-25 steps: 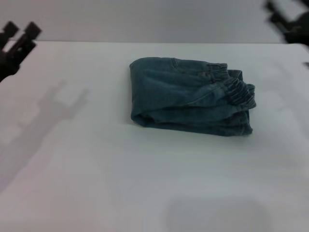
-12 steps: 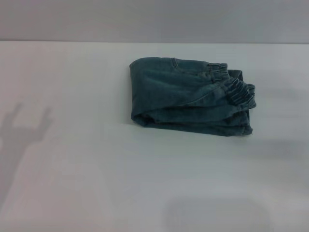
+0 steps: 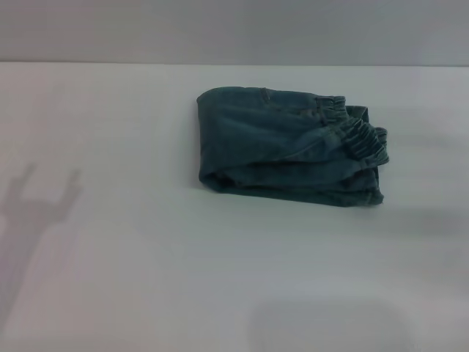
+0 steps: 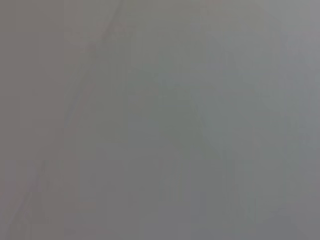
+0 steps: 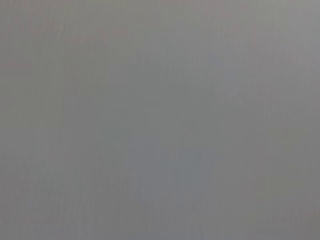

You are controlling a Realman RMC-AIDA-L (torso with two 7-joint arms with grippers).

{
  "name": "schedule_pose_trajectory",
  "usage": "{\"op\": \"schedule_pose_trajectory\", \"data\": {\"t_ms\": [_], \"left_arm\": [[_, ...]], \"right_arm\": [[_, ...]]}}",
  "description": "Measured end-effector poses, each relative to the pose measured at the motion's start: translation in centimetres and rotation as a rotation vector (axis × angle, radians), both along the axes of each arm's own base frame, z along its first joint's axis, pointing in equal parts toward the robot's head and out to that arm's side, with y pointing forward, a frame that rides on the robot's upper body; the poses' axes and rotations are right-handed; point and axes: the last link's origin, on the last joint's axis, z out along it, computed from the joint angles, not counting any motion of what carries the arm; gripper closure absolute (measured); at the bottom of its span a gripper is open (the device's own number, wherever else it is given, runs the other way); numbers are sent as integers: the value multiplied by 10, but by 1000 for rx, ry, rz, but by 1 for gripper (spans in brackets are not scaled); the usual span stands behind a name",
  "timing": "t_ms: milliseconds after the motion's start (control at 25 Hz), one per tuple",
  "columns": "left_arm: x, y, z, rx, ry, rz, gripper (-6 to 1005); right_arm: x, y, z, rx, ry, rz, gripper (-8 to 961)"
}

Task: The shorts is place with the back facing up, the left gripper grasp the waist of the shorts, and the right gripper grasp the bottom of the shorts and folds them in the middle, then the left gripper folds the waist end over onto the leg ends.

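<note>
You are looking at faded blue denim shorts (image 3: 287, 150) folded into a compact bundle on the white table (image 3: 146, 279), crinkled elastic waist (image 3: 364, 138) lying on top toward your right. Both grippers, visible at the far corners a second ago, have left view, the left one open, while the state of the right one's fingers cannot be told. The folding looks finished.

We are looking at a big white table (image 3: 146, 279) that is filling most of the head view. A plain grey wall (image 3: 234, 29) is standing behind its far edge. Soft light is falling on the table, and a dark forked shadow (image 3: 33, 213) is lying on its left side. Both wrist views are showing only plain grey.
</note>
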Motion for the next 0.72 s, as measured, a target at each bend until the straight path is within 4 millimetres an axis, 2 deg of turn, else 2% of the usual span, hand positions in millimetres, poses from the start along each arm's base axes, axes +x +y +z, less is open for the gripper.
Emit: {"op": "schedule_pose_trajectory", "data": {"t_ms": [720], "left_arm": [[1,-1,-7,-25,-17,7,159]], "right_arm": [[14,-8,-11,-41,21,-69,306]]}}
